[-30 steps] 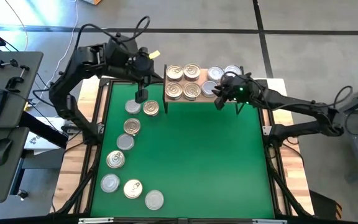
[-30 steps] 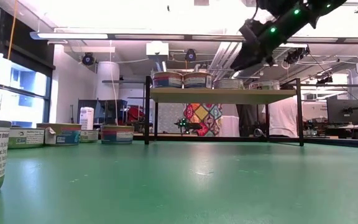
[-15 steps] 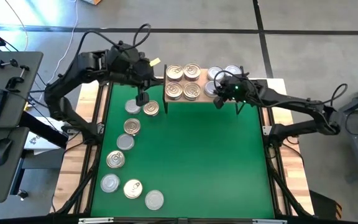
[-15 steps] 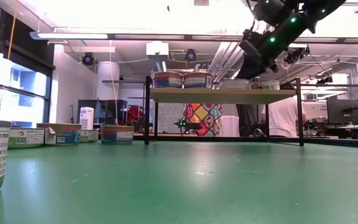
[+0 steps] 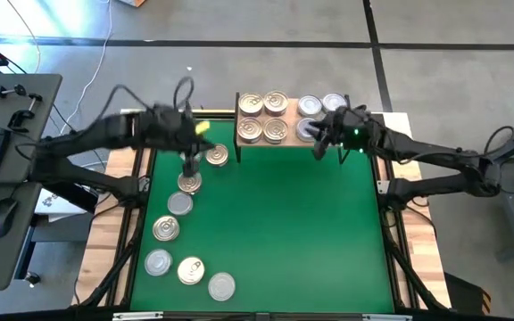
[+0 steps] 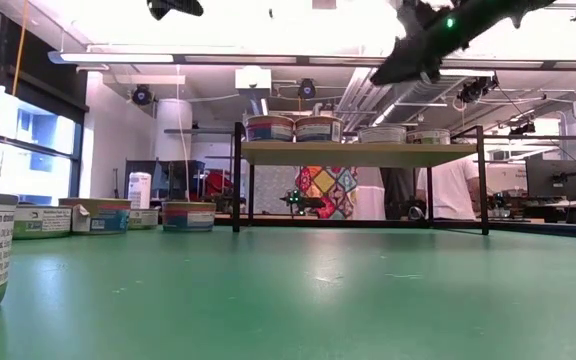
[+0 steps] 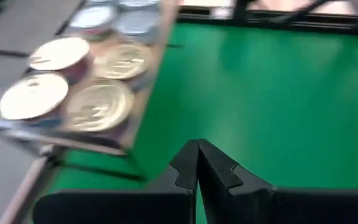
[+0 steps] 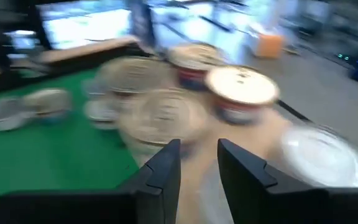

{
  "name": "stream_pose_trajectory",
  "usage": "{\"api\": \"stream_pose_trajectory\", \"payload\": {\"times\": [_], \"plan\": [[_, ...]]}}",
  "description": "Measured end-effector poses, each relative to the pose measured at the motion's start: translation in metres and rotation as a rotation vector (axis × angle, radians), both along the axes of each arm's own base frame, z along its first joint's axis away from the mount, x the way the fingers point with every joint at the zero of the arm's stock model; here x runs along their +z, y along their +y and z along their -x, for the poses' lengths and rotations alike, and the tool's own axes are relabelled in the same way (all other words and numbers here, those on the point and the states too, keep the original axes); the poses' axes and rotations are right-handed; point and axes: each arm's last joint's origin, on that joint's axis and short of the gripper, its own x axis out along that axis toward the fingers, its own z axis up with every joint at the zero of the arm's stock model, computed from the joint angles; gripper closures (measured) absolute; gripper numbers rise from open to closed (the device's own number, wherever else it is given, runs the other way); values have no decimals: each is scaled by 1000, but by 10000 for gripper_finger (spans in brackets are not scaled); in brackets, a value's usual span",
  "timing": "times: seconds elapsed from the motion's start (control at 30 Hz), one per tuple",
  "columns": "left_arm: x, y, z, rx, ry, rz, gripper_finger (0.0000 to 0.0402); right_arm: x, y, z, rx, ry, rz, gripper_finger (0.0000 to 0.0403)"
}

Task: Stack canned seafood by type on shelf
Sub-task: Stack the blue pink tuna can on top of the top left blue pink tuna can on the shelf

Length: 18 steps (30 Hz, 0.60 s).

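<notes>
High view: overhead, looking straight down on the whole table (image 5: 266,232). Low view: at table-top height, facing level toward the shelf (image 6: 358,153), which both wrist views share at close range.

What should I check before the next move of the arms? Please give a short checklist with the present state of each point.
1. Left pincer empty and shut: ok; it hangs above the loose tins on the green mat.
2. Right pincer holds nothing: ok; fingers apart with an empty gap, beside the shelf.
3. Gold-lid tins grouped on the shelf's left part: ok, four seen from above.
4. Silver-lid tins on its right part: ok.
5. Tins stacked in layers: cannot tell.
6. Loose tins left on the mat: not ok, several remain.
</notes>
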Motion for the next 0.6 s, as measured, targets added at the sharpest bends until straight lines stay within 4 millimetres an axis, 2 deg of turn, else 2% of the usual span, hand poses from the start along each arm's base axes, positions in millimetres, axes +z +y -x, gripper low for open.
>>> {"api": "stream_pose_trajectory", "payload": {"times": [0.1, 0.2, 0.3, 0.4, 0.47, 0.6], "plan": [[-33, -31, -3, -133, -55, 18, 401, -2, 38, -13, 233, -47, -5, 305], [-72, -71, -6, -250, -88, 22, 401, -15, 86, -19, 446, -98, -3, 305], [-101, -105, -4, -235, -113, -15, 402, -30, 126, -16, 552, -167, -10, 305], [-123, -129, 1, -179, -68, -15, 402, -46, 158, -10, 605, -199, -33, 305], [-132, -143, 4, -187, -24, 60, 402, -59, 174, -7, 647, -199, -39, 305], [-149, -170, 7, -339, 165, 386, 402, -76, 199, -6, 756, -222, -121, 305]]}}
